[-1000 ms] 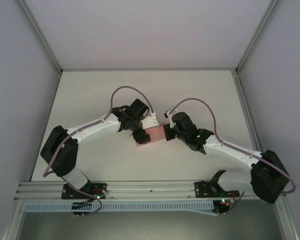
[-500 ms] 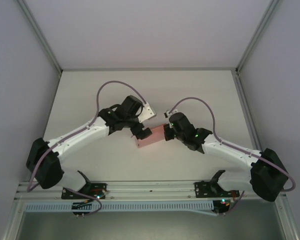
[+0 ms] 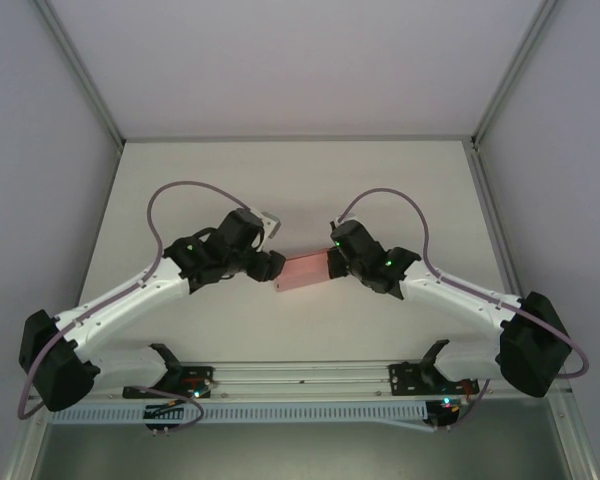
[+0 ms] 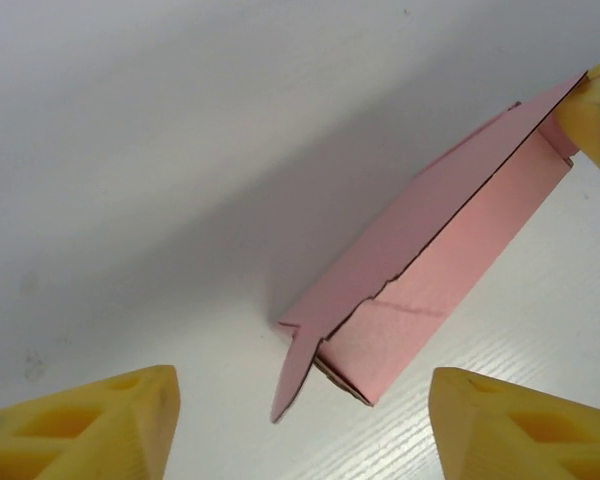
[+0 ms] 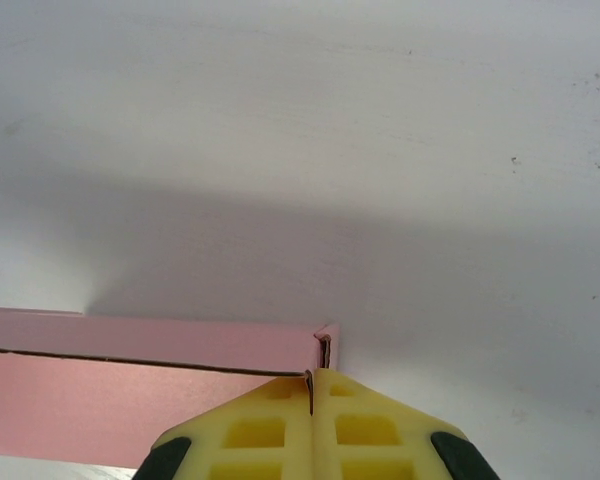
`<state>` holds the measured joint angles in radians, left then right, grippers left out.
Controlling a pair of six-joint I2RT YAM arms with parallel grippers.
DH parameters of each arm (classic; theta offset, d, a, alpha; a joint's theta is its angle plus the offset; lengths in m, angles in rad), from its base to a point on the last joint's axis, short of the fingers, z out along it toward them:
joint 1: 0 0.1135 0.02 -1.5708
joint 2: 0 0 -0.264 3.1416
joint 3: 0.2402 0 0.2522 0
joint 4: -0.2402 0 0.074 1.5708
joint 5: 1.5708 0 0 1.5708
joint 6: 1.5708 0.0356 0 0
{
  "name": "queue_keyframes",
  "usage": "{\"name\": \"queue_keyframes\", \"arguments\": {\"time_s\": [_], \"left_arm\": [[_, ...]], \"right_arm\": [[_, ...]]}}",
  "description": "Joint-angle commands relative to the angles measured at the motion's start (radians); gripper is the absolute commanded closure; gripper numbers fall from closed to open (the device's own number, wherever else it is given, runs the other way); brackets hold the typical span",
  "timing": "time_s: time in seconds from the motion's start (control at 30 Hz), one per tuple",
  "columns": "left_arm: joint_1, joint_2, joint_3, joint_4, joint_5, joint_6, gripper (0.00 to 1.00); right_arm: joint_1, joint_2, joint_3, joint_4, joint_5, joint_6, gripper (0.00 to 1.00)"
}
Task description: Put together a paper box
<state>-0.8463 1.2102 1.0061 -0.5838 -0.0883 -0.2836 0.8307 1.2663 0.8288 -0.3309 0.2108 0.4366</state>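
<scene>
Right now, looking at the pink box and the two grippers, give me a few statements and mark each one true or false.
1. The right gripper is shut on one end of the paper box. True.
2. The left gripper is clamped on the box. False: its jaws stand open, one finger to each side of the box's near end, neither touching it.
3. The box is blue. False: it is pale pink.
4. A small flap sticks out at the box end nearest the left gripper. True.
5. Seen from above, the box lies between the two grippers. True.
</scene>
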Motion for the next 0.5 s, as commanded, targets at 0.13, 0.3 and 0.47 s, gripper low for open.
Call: {"name": "queue_keyframes", "arguments": {"time_s": [0.13,0.3,0.47], "left_arm": [[-0.006,0.048,-0.010,-0.005,0.028,-0.021,0.56],[-0.007,0.078,-0.018,-0.011,0.013,-0.018,0.60],[-0.005,0.105,-0.013,-0.002,0.004,-0.018,0.74]], "right_arm": [[0.022,0.022,0.015,-0.074,0.004,0.049,1.00],[0.025,0.024,0.015,-0.074,0.001,0.048,1.00],[0.031,0.038,0.017,-0.074,-0.004,0.050,1.00]]}}
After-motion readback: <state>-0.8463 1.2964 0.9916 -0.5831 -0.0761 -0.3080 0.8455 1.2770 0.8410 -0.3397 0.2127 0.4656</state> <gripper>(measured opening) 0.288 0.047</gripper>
